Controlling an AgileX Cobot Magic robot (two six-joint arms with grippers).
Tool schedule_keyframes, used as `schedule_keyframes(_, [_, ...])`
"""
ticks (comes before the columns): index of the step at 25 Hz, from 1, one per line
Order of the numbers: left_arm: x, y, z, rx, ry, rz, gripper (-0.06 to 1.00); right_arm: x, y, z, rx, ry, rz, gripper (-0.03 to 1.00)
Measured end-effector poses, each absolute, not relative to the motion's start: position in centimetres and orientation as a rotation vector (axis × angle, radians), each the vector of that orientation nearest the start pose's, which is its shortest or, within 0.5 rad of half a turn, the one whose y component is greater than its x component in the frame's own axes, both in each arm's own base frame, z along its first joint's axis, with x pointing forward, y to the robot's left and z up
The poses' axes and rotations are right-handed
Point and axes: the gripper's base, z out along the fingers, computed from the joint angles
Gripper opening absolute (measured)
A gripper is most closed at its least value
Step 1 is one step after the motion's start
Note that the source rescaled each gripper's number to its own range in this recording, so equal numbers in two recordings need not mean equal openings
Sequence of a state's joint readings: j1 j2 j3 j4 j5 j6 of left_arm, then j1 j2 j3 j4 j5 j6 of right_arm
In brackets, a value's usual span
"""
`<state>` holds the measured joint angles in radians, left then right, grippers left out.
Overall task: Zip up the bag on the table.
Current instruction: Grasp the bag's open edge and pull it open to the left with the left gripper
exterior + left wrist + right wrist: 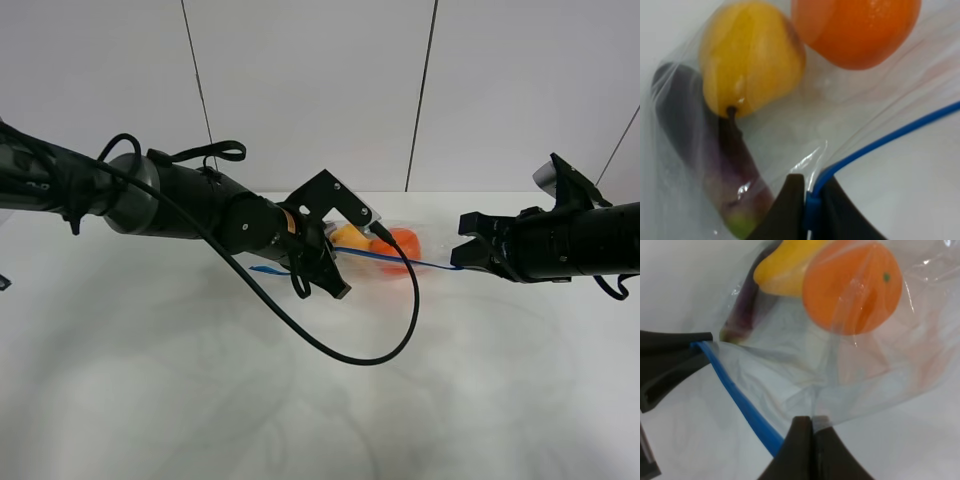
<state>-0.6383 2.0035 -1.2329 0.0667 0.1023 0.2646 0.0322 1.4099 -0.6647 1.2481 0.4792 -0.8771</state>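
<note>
Left hand (807,194) and right hand (812,429) pinch opposite ends of the bag (400,243)

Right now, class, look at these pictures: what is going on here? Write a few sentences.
Two robot arms hold a clear bag on the white table. The left gripper is shut on its blue zip strip near the eggplant. The right gripper pinches the bag's edge farther along that strip, on the orange's side. A yellow pear lies inside too. The strip stretches between the grippers; whether it is sealed cannot be told.
</note>
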Motion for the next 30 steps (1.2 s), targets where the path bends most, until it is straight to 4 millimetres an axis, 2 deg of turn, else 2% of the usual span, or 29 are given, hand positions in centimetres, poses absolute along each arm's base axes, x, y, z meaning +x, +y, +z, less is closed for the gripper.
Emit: schedule_keyframes(30, [37.0,-20.4,15.4,1.012,2.188,-0.055,0.0,25.8,5.0,21.2,0.143,2.4,0.739,0.0])
